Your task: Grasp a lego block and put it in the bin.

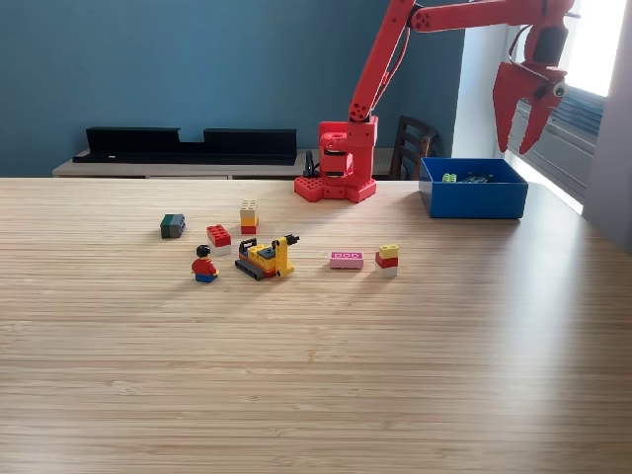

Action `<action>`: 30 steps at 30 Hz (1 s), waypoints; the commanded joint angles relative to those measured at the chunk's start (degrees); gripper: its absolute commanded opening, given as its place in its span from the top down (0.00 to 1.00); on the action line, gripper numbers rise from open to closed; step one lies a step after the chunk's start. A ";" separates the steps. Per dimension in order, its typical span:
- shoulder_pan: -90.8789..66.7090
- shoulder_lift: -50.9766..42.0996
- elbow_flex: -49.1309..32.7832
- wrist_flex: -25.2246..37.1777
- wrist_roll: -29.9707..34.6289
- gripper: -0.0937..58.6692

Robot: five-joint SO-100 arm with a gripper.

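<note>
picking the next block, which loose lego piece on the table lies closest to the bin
The small yellow, red and white stack, rightmost piece in the exterior view; the pink brick lies farther from the blue bin.

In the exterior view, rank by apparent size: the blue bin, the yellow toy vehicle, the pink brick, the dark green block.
1. blue bin
2. yellow toy vehicle
3. pink brick and dark green block: look alike, not ranked.

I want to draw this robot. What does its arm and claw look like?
The bright red plastic arm has slim, angular segments rising from a chunky red brick-studded base. Its red gripper has two pointed, claw-like fingers, with dark parts above them.
</note>
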 commanded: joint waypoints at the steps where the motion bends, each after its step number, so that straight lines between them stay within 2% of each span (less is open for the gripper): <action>1: 5.19 10.72 -7.03 2.81 2.11 1.00; 8: 21.18 18.72 -1.41 2.02 6.42 1.00; 18: 45.44 31.99 19.07 -8.88 12.83 1.00; 30: 60.64 34.98 25.66 -13.97 16.35 1.00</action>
